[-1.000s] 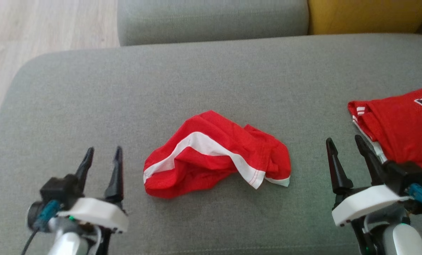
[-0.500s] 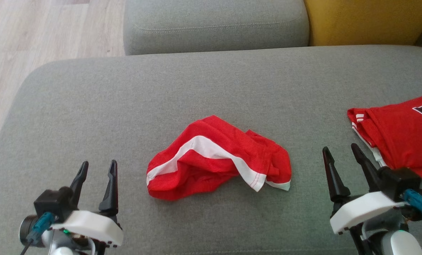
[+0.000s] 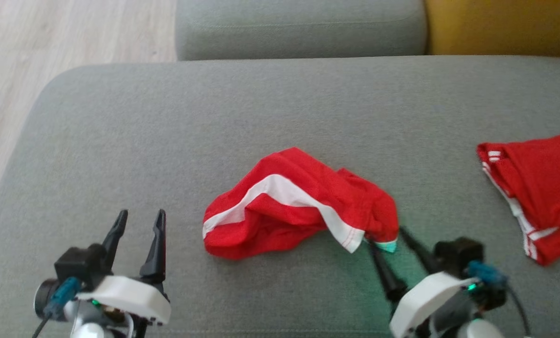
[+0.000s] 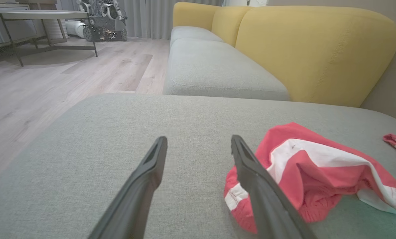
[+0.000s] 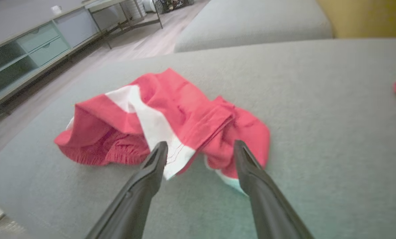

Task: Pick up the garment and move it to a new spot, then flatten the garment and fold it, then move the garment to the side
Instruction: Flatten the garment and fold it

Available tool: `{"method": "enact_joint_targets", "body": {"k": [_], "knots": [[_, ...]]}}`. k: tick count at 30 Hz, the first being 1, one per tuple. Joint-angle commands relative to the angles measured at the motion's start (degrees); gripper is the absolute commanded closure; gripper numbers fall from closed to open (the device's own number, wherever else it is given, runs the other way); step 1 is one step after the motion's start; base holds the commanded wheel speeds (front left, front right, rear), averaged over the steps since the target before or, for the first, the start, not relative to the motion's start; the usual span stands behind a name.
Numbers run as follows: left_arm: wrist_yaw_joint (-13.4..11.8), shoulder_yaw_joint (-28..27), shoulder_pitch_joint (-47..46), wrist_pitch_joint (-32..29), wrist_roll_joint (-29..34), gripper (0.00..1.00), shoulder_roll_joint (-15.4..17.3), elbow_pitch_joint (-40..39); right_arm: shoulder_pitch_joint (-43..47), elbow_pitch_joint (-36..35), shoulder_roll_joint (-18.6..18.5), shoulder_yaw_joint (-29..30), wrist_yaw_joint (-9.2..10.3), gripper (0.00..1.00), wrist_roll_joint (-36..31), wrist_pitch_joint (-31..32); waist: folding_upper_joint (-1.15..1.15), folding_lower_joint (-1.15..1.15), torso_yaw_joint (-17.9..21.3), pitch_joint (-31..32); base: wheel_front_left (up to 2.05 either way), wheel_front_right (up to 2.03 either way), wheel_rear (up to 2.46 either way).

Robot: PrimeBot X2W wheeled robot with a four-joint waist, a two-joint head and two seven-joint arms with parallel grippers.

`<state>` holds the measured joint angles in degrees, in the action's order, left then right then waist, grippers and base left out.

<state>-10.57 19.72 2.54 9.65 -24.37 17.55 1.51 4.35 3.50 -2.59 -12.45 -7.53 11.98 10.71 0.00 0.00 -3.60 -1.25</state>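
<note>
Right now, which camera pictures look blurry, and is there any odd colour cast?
Head view: right claw smeared, left claw crisp, a green tint on the cushion by the right claw. Right wrist view: soft throughout, garment edges fuzzy, same green tint. Left wrist view: sharpest, evenly lit.

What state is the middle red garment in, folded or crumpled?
Crumpled: the red garment lies bunched on the grey cushion, its white stripe bent, not flat.
</note>
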Motion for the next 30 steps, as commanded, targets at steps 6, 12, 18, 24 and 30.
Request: {"method": "enact_joint_targets", "body": {"k": [6, 12, 18, 24, 30], "knots": [[0.4, -1.9, -5.3, 0.8, 0.3, 0.0, 0.7, -1.0, -3.1, 5.3, -0.3, -4.3, 0.04, 0.0, 5.9, -1.3, 0.0, 0.0, -2.6, -2.2, 0.0, 0.0, 0.0], [0.6, -1.6, -6.3, 1.5, 0.2, 0.0, 0.4, -0.1, -7.1, 10.1, -0.3, -5.9, 0.04, 0.0, 9.7, -3.6, 0.0, 0.0, -3.2, -3.4, 0.0, 0.0, 0.0], [0.7, -1.6, -7.0, 2.0, 0.0, 0.0, 0.2, 0.6, -9.5, 11.7, -0.3, -6.6, 0.04, 1.0, 10.8, -5.1, 0.0, 0.0, -2.9, -4.1, 0.0, 0.0, 0.0], [0.8, -1.6, -7.6, 2.6, -0.2, 0.0, 0.1, 1.3, -10.2, 9.4, -0.3, -4.9, 0.04, 1.0, 8.1, -6.1, 0.0, 0.0, -2.1, -4.4, 0.0, 0.0, 0.0], [0.8, -1.5, -8.0, 2.9, -0.2, 0.0, 0.1, 1.5, -11.0, 4.6, -0.3, -1.1, 0.04, 1.0, 4.8, -5.6, 0.0, 0.0, -1.2, -4.6, 0.0, 0.0, 0.0]]}}
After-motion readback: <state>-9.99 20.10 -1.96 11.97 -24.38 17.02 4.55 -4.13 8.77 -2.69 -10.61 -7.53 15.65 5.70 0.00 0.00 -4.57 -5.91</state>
